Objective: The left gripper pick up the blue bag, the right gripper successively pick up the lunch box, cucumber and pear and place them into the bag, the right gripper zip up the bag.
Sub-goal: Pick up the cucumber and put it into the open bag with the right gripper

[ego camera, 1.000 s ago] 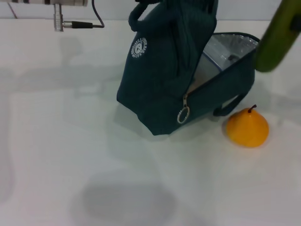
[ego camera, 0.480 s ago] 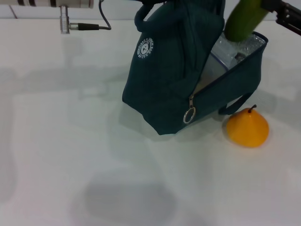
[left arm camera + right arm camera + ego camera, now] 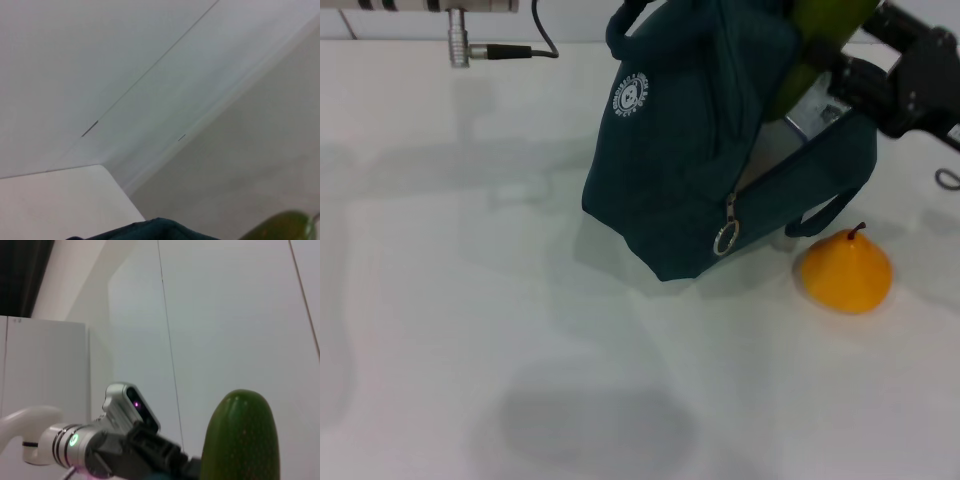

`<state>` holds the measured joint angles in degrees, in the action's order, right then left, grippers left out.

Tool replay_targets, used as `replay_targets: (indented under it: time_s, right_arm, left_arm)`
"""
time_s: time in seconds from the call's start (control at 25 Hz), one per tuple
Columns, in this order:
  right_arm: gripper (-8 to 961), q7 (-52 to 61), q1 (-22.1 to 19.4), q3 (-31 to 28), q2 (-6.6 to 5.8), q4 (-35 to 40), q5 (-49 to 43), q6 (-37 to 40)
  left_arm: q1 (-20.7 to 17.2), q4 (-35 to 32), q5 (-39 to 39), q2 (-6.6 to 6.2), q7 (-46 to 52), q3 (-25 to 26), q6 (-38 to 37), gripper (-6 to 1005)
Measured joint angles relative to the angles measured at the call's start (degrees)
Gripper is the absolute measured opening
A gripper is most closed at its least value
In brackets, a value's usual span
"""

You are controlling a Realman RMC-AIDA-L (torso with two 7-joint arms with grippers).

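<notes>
Since a second ago the cucumber [image 3: 812, 45] has swung from the far right edge into the mouth of the blue bag [image 3: 695, 150], carried by the right gripper [image 3: 860, 75], whose fingers clench it. Its long axis is steeply tilted, lower end in the foil-lined opening. The left gripper [image 3: 150, 450] holds the bag up by its top; its fingers are nearly closed on it. On the worktop [image 3: 470, 300], the pear [image 3: 845, 270] sits just beside the bag's lower handle.
</notes>
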<state>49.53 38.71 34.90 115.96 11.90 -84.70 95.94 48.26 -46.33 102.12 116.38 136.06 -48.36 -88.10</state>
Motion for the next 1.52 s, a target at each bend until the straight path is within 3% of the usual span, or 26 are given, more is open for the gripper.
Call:
replay_targets:
  time_s: [0.2,0.6,0.88,1.04,1.28,1.52]
  right_arm:
    - [602,-2.4,0.2,1.0,0.23,-6.7,-0.3,-1.7]
    - [602,4.7,1.1,5.0,0.22,-9.1,-0.5,-8.1]
    - [601,18.9,2.6,16.7,-0.07,-4.9,-0.5,-11.8]
    - [601,23.9,2.0,22.0,-0.06,-1.0,-0.5,-9.0]
    - [567,24.9,-0.8,21.7,-0.20,4.1,0.2,-0.7]
    - [562,26.4,-2.8,21.7,-0.51,7.4,0.4,1.0]
  left_arm:
    - [0.1,0.8,-1.8,-0.01,0.0,-0.2,-0.2,52]
    - [-0.1,1.5,-2.9,0.05,0.0,-0.1,-1.9,52]
    - [-0.2,1.5,-2.9,0.19,-0.2,-0.1,-2.3,52]
    - [-0.2,1.5,-2.9,0.08,-0.3,-0.1,-2.3,52]
    - [-0.5,1.5,-2.9,-0.05,-0.5,-0.2,-2.3,52]
    - [-0.9,1.5,-2.9,-0.18,-1.1,-0.1,-2.3,52]
